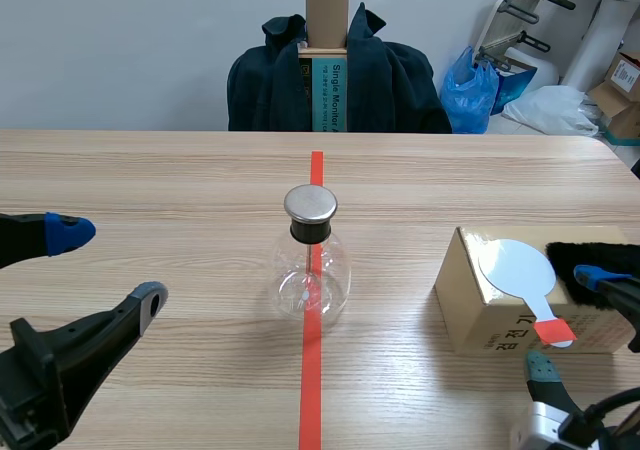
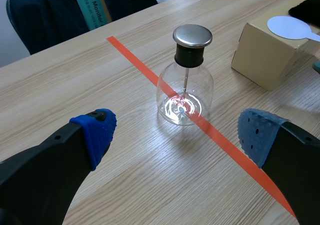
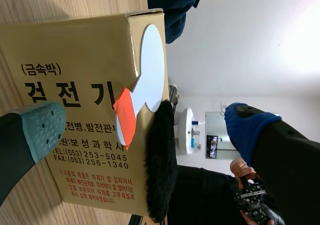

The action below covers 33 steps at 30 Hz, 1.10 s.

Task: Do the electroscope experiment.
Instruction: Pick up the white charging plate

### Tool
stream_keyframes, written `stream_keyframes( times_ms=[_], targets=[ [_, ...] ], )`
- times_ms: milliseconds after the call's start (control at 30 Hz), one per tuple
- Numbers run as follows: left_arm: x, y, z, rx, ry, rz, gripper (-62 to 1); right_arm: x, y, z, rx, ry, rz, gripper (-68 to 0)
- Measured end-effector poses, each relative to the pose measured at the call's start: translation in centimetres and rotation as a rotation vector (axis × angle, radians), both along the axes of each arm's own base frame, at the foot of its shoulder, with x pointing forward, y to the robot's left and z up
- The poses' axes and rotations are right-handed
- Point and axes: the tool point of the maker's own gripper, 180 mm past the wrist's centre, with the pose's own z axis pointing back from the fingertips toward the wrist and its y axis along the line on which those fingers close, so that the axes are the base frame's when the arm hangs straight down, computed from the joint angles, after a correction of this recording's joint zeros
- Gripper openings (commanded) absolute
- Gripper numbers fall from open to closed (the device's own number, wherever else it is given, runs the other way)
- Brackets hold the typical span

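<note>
The glass electroscope [image 1: 311, 260] stood on the tape line [image 1: 311, 390] of the wooden table [image 1: 150, 170], ahead of the wide-spread left gripper [image 2: 176, 135]. The right gripper [image 3: 145, 127], likewise agape, faced a cardboard box [image 1: 480, 315] bearing a white paddle [image 1: 518, 270] and black fur [image 1: 600, 260]. Beyond hung a dark jacket [image 1: 390, 80].

Light wood-grain table [image 1: 150, 190], planks running side to side, surface flat. One orange-red tape line [image 1: 312, 390] down its middle, running away from the robot.

Clear glass flask [image 1: 311, 270]: round body, black stopper, flat silver metal cap, thin rod hanging inside. Upright, standing squarely on the tape line at mid-table.

Tan cardboard box [image 1: 490, 320]: black print on its side, resting flat on the table to the right of the flask, well apart from it and clear of the tape line, close to the table's right end.
</note>
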Motion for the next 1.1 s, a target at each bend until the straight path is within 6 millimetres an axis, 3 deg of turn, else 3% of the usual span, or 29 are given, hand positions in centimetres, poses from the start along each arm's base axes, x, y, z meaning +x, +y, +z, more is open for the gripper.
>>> stream_keyframes(
  times_ms=[100, 400, 933, 1100],
  targets=[
    [0.0, 0.0, 0.0, 0.0, 0.0, 0.0, -8.9, 0.0, 0.0, 0.0, -0.001, 0.0, 0.001, -11.9],
    [0.0, 0.0, 0.0, 0.0, 0.0, 0.0, -8.9, -0.1, 0.2, -0.1, -0.01, 0.001, 0.01, -67.4],
    [0.0, 0.0, 0.0, 0.0, 0.0, 0.0, -8.9, -0.1, 0.2, 0.0, -0.01, -0.001, 0.01, -66.9],
    [0.0, 0.0, 0.0, 0.0, 0.0, 0.0, -8.9, 0.2, -0.6, 2.0, 0.002, -0.071, -0.022, -66.9]
  ],
)
